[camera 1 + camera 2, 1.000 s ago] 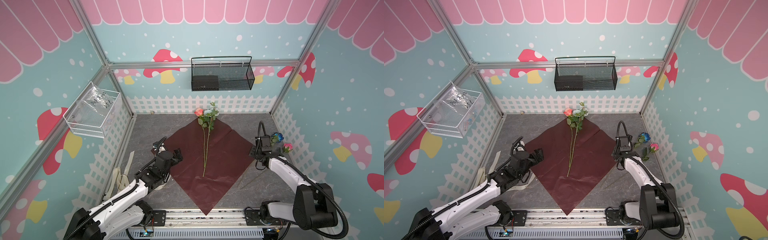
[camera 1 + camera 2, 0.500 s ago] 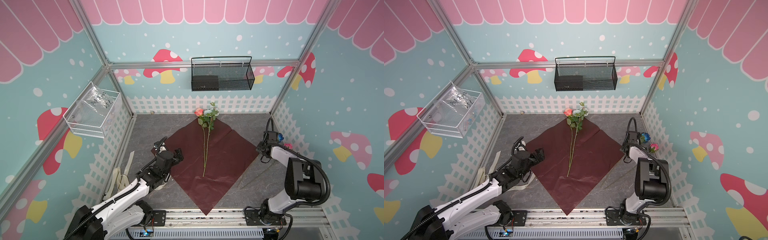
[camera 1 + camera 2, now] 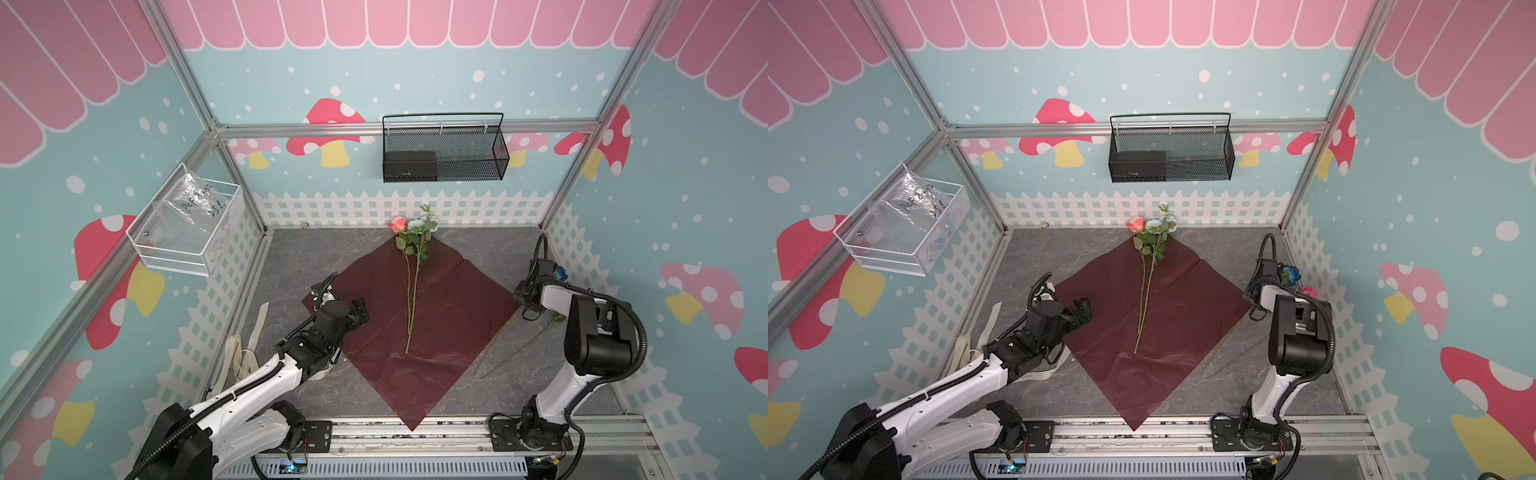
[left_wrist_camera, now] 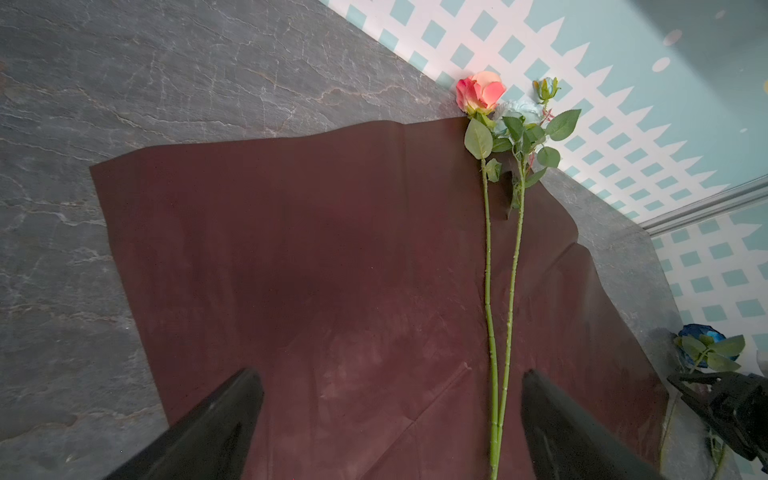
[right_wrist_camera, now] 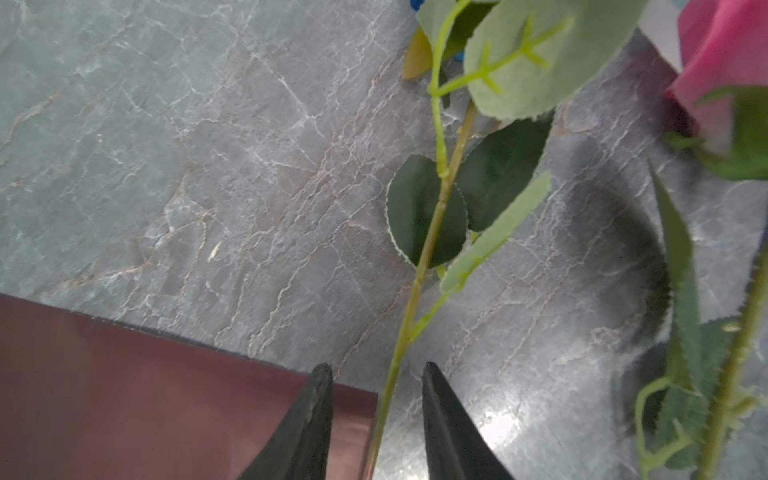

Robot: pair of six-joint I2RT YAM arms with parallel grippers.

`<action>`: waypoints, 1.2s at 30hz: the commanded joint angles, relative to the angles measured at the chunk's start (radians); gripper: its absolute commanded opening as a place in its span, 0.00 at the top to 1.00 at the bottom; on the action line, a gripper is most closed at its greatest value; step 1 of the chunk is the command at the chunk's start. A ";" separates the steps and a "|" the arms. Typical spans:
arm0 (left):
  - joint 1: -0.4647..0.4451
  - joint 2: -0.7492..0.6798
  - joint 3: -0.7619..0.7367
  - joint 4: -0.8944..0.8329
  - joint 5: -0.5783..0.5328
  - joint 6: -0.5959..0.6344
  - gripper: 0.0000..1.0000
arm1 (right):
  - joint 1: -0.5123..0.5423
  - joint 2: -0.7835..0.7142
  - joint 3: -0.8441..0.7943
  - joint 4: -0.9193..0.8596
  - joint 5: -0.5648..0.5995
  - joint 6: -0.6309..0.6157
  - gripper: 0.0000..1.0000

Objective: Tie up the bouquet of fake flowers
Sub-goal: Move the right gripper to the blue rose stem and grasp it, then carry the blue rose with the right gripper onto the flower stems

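Two fingers of the left end effector [image 3: 359, 311] stand wide apart, low over the left corner of the shiny dark red wrapping paper [image 3: 449, 316]. A salmon-orange fake rose [image 3: 397, 224] and a pale blue-white flower bunch [image 3: 417, 224] lie on it. The right arm bends high at the elbow. The right end effector [image 5: 374, 372] has its fingers apart around the green stem [image 5: 432, 224] of a deep blue fake rose [image 3: 1292, 275] on the grey tabletop [image 3: 299, 257], beside a pink fake rose [image 3: 1308, 292]. Gathering flowers, I think; next, pinch that stem and carry it over.
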 commanded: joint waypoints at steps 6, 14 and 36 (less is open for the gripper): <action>0.009 -0.024 -0.007 -0.012 -0.004 -0.020 0.01 | -0.027 0.043 0.003 0.021 -0.052 -0.012 0.75; 0.009 -0.049 -0.009 -0.031 -0.011 -0.025 0.00 | -0.042 0.042 0.022 0.015 -0.053 -0.062 0.95; 0.010 -0.077 -0.017 -0.038 -0.017 -0.022 0.00 | 0.083 -0.241 0.022 0.062 -0.386 0.023 1.00</action>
